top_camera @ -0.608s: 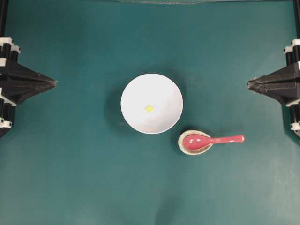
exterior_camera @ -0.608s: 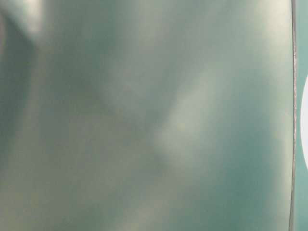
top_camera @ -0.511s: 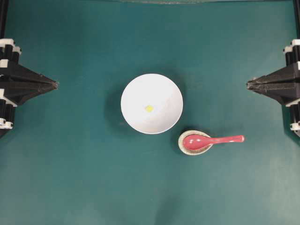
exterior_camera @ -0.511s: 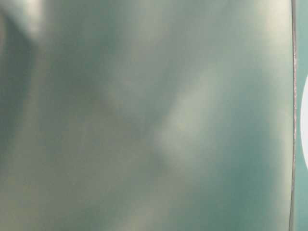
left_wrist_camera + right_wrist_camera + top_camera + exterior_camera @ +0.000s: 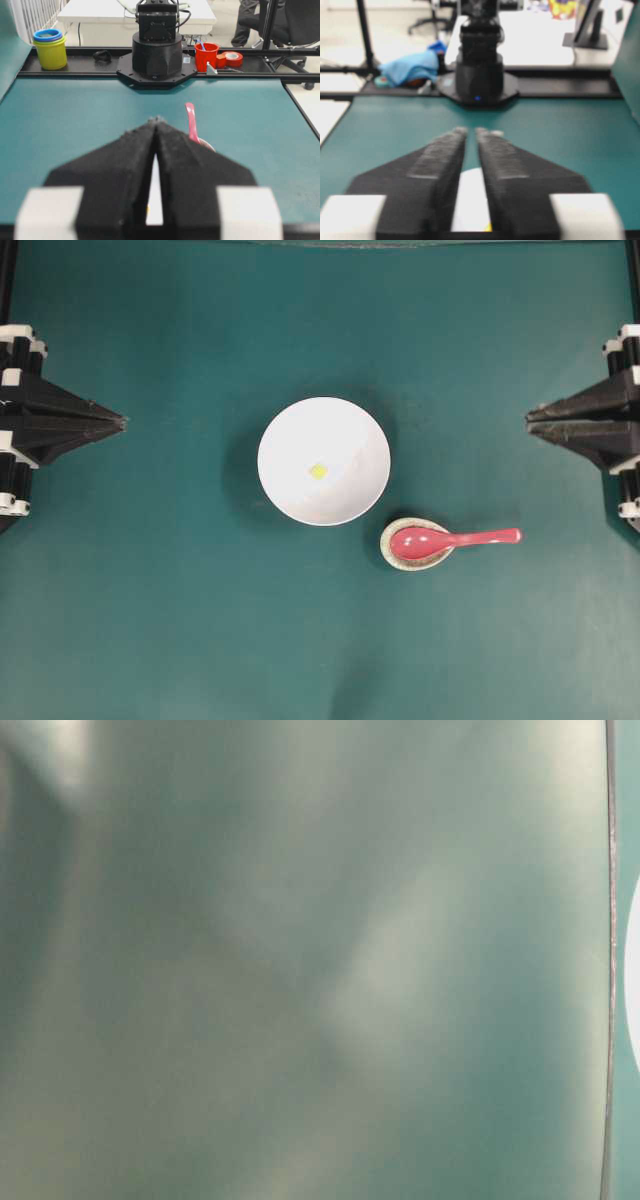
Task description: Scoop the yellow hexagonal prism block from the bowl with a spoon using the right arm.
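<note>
A green table (image 5: 150, 620) seen from overhead, with a black robot arm parked at each side edge. Near the middle sits a large round white bowl (image 5: 345, 430). Inside it, just left of its centre, lies the tiny yellow hexagonal prism block (image 5: 318, 471), alone on the bowl's floor.

At about four o'clock from the bowl, just beside its rim, is a small speckled cream spoon rest (image 5: 392, 554). A glossy red-pink spoon (image 5: 440, 540) lies with its oval scoop in the rest and its straight handle pointing toward three o'clock, out over the table toward the right arm.

The left gripper (image 5: 122, 423) sits at nine o'clock from the bowl, well apart from it, pointing inward. Its two black fingers meet at the tips; in the left wrist view they press together at the tip, with only a thin sliver of light lower down. It holds nothing.

The right gripper (image 5: 529, 424) sits at three o'clock, well apart from both bowl and spoon. Its fingers stand slightly apart, a narrow gap showing between them in the right wrist view, with nothing between them.

The table-level view is a blurred green haze.
</note>
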You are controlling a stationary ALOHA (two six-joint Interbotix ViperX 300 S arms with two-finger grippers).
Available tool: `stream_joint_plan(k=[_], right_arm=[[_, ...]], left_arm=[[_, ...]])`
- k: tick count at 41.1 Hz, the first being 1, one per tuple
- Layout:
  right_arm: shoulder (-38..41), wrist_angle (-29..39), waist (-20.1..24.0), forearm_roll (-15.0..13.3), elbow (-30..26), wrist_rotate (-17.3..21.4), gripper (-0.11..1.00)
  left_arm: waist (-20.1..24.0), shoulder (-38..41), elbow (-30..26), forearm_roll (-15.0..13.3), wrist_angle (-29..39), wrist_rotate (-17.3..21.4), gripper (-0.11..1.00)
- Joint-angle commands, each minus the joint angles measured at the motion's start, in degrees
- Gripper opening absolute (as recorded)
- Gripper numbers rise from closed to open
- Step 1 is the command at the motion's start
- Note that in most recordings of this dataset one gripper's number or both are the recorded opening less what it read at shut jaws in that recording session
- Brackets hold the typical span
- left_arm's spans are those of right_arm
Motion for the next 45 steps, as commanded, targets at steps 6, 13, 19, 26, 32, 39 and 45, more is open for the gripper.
stream_joint_plan(k=[6, 13, 19, 26, 32, 39, 45], right_arm=[[1.58, 0.26, 0.09, 0.00, -0.44, 0.00, 0.53], [4.22, -0.53, 0.09, 0.00, 0.09, 0.18, 0.51], [7.65, -2.72, 0.53, 0.26, 1.05, 0.44, 0.51], [13.36, -9.84, 2.02, 1.14, 3.87, 0.88, 0.51], [19.07, -17.49, 4.22, 2.90, 6.42, 1.32, 0.51], [27.69, -27.60, 7.29, 4.22, 8.88, 3.43, 0.51], [35.42, -35.95, 9.84, 5.19, 9.93, 5.19, 0.51]], left_arm=[[0.09, 1.93, -1.14, 0.18, -1.49, -0.09, 0.00], [0.09, 3.25, -1.14, 0.18, -3.69, -0.09, 0.00], [0.09, 3.78, -1.05, 0.18, -5.10, -0.09, 0.00], [0.09, 3.60, -1.05, 0.18, -5.27, -0.09, 0.00], [0.09, 3.52, -1.05, 0.18, -5.27, -0.09, 0.00], [0.09, 3.43, -1.05, 0.18, -5.27, -0.09, 0.00], [0.09, 3.52, -1.05, 0.18, -5.27, -0.09, 0.00]])
